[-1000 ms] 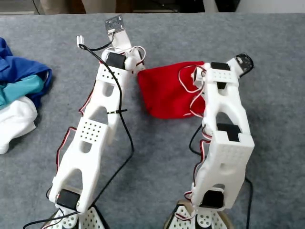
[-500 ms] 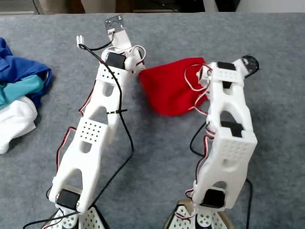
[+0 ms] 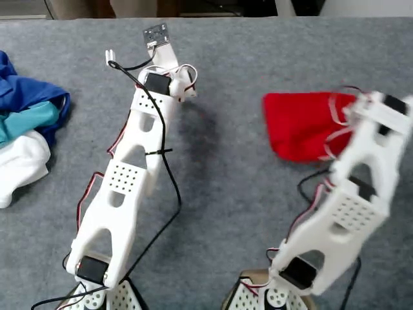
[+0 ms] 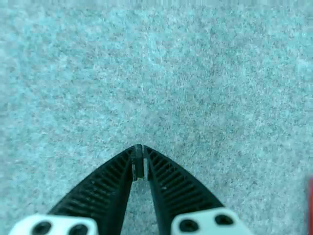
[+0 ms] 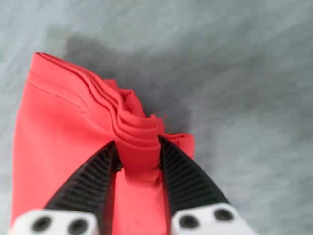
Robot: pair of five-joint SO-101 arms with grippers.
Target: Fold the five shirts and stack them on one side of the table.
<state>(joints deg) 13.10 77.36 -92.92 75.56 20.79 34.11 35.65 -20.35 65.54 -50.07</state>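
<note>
At the far left edge of the table (image 3: 219, 213), a heap of shirts (image 3: 26, 135) lies crumpled. Blue, teal and white are showing, and none looks folded. Moving across, the left gripper (image 4: 138, 164) hangs over bare table with its tips pressed together, holding nothing. Over on the right, the red shirt (image 3: 300, 123) is folded into a compact bundle, and the right gripper (image 5: 139, 152) has a thick wad of its layers pinched between its fingers. I'd call this early going: one shirt folded, no stack begun, and that whole heap left to work through.
</note>
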